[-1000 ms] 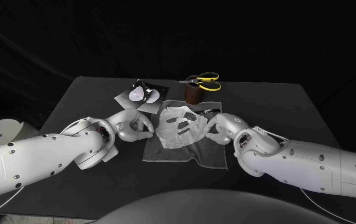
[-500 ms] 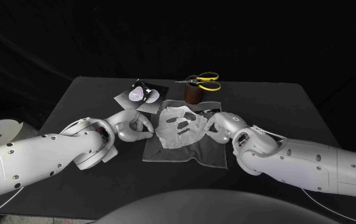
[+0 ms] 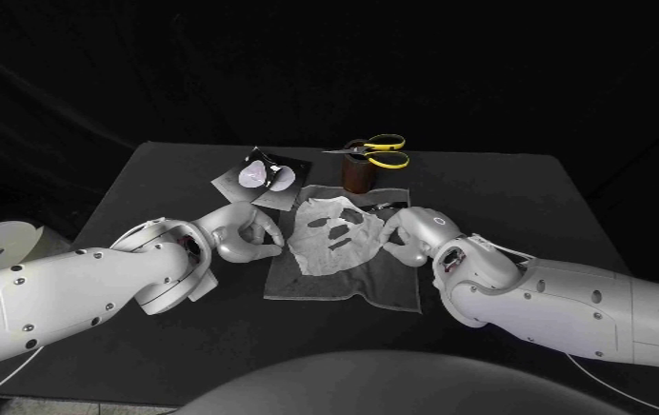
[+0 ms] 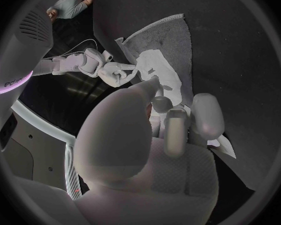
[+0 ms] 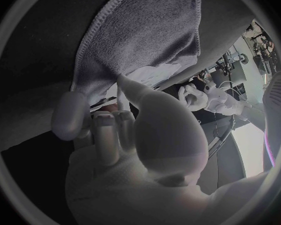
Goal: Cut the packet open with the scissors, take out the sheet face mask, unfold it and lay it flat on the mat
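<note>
Head view, looking down on the black table (image 3: 165, 177); the packet (image 3: 258, 175), dark with pale oval patches, lies upper left of centre, and its print is too small to read. The white sheet face mask (image 3: 336, 232) lies unfolded and flat on the grey mat (image 3: 344, 286) at the centre of the frame, eye and mouth holes showing, the mat's bare lower part extending below it; mask, mat, packet and scissors all lie as they did one second ago, and the two hands have barely shifted. Above the mat stands a brown cylindrical holder (image 3: 357, 178); the yellow-handled scissors (image 3: 373, 151) sit at its top, blades pointing left (whether they rest in it or across it cannot be told). The left hand (image 3: 245, 234) lies just beside the mat's left edge, fingers curled in with nothing in them; the right hand (image 3: 409, 236) lies at the mask's right edge, fingers curled narrowly, and whether it pinches the mask or merely touches it cannot be told.
</note>
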Tool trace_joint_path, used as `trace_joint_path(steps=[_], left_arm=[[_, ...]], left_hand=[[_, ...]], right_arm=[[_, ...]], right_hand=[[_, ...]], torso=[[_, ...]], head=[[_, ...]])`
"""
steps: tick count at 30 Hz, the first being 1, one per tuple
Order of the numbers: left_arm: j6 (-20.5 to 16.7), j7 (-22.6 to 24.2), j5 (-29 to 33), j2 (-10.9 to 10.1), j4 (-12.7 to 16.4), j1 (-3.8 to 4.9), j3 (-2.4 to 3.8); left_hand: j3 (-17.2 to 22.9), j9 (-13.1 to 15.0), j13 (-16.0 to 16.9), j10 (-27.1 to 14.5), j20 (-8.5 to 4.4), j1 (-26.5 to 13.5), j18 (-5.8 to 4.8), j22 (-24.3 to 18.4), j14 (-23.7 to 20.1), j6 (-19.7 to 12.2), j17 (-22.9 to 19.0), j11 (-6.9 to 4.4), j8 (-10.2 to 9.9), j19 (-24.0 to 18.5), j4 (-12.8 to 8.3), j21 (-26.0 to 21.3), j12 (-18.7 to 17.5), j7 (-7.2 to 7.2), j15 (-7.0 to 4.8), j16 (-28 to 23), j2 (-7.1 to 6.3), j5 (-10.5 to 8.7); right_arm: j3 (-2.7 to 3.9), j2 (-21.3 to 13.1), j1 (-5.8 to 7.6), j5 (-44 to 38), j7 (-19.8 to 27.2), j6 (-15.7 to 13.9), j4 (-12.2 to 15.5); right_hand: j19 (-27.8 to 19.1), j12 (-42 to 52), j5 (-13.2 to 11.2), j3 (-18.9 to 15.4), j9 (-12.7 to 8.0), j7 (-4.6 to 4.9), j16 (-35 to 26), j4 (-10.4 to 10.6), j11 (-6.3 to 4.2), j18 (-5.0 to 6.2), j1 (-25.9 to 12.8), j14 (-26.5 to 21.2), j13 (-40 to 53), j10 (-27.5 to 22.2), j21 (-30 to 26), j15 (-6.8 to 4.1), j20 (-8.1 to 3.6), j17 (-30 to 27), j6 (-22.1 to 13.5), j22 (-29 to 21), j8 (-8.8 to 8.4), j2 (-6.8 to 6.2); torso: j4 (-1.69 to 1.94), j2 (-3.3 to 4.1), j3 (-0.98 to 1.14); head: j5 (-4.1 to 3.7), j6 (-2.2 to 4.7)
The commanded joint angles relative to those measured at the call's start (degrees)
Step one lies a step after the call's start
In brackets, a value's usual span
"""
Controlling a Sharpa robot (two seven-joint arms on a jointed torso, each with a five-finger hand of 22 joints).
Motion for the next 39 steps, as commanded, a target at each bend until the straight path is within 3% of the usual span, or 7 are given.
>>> trace_joint_path(steps=[1,9,24,33,35,37,39], left_arm=[[1.17,0.81,0.46,0.02,0.09,-0.02,0.01],[1.23,0.86,0.58,-0.06,0.01,-0.02,0.01],[1.65,0.91,1.00,0.03,-0.13,-0.02,0.00],[1.79,0.97,1.16,0.04,-0.18,-0.02,0.00],[1.72,1.12,1.26,0.06,-0.19,-0.02,0.00],[1.64,1.30,1.35,0.12,-0.21,-0.02,0.00],[1.45,1.61,1.49,0.22,-0.24,-0.02,0.00]], left_hand=[[0.43,0.01,-0.26,0.09,0.09,0.00,-1.04,1.29,2.40,-0.20,4.47,0.03,-0.29,0.18,0.00,0.17,0.06,0.27,0.01,0.03,0.75,0.23],[0.46,0.00,-0.62,-0.16,0.11,0.00,-1.06,1.35,2.37,-0.24,4.40,0.04,-0.32,0.21,-0.01,0.25,-0.09,0.30,0.02,0.00,0.75,0.23],[0.50,0.00,-0.80,-0.37,0.12,-0.01,-1.05,1.33,2.36,-0.28,4.39,0.09,-0.37,0.18,-0.01,0.22,-0.20,0.33,0.05,-0.01,0.73,0.23],[0.52,-0.01,-1.02,-0.54,0.14,-0.02,-1.05,1.32,2.30,-0.32,4.22,0.10,-0.40,0.17,-0.02,0.20,-0.30,0.35,0.07,-0.06,0.72,0.23],[0.60,-0.03,-1.97,-1.25,0.17,-0.02,-1.02,1.24,2.24,-0.45,4.08,0.13,-0.50,0.08,-0.04,0.09,-0.75,0.41,0.11,-0.11,0.69,0.23],[0.90,-0.06,-6.59,-4.37,0.29,-0.06,-0.95,1.04,2.01,-0.82,3.61,0.29,-0.78,-0.17,-0.06,-0.21,-3.06,0.58,0.25,-0.30,0.63,0.22],[1.22,-0.27,-8.72,-5.87,0.43,-0.14,-0.82,0.68,1.76,-1.78,3.11,0.50,-1.41,-0.54,-0.07,-0.72,-4.51,0.87,0.41,-0.51,0.49,0.22]], right_arm=[[0.03,-0.50,0.00,-1.20,0.48,-1.57,0.39],[0.03,-1.85,0.00,-1.79,0.05,-0.77,0.94],[0.01,-2.84,-0.01,-2.21,-1.74,6.59,1.11],[0.01,-3.08,-0.05,-3.24,-2.99,6.64,1.19],[0.01,-3.16,-0.06,-3.28,-3.07,5.60,1.09],[0.01,-3.17,-0.06,-3.03,-2.85,4.50,1.06],[0.01,-3.14,-0.06,-2.43,-2.23,2.94,1.04]], right_hand=[[0.16,0.70,0.02,0.69,0.53,-0.34,0.20,0.20,-0.40,-0.32,-0.32,5.97,13.88,5.43,0.59,-0.44,-0.41,15.05,0.14,8.53,0.60,0.66],[0.31,1.16,0.01,1.14,0.76,-0.39,0.20,0.23,-0.45,-0.43,-0.40,5.97,14.25,5.62,1.16,-0.49,-0.49,15.05,0.22,8.66,0.94,0.81],[0.21,1.03,0.01,1.21,0.86,-0.42,0.20,0.21,-0.47,-0.37,-0.52,5.97,14.15,5.57,0.75,-0.49,-0.50,15.05,0.21,8.57,1.07,0.64],[0.14,0.93,0.01,1.28,0.93,-0.44,0.20,0.16,-0.48,-0.33,-0.59,5.97,14.06,5.53,0.48,-0.48,-0.51,15.05,0.16,8.51,1.17,0.46],[0.05,0.71,0.01,1.31,0.96,-0.45,0.20,0.15,-0.48,-0.27,-0.62,5.97,13.89,5.44,0.08,-0.47,-0.51,15.05,0.13,8.42,1.20,0.41],[-0.39,-0.96,0.00,1.32,1.04,-0.42,0.20,0.16,-0.45,-0.02,-0.87,5.97,12.57,4.75,-1.54,-0.45,-0.51,15.05,-0.41,8.06,1.18,-0.04],[-0.82,-2.32,-0.01,1.01,1.08,-0.32,0.05,0.31,-0.34,0.19,-1.34,5.90,11.52,4.17,-2.96,-0.43,-0.49,14.79,-1.23,7.73,1.04,-0.73]], torso=[[0.00,0.00,-0.02],[-0.05,0.07,0.00],[-0.02,0.04,-0.02],[0.03,0.04,0.00],[0.02,0.04,0.00],[0.00,0.06,0.01],[-0.03,0.06,0.01]], head=[[-0.05,0.00],[-0.05,0.00],[-0.20,0.00],[-0.30,0.00],[-0.06,0.00],[-0.02,0.00],[-0.02,0.00]])
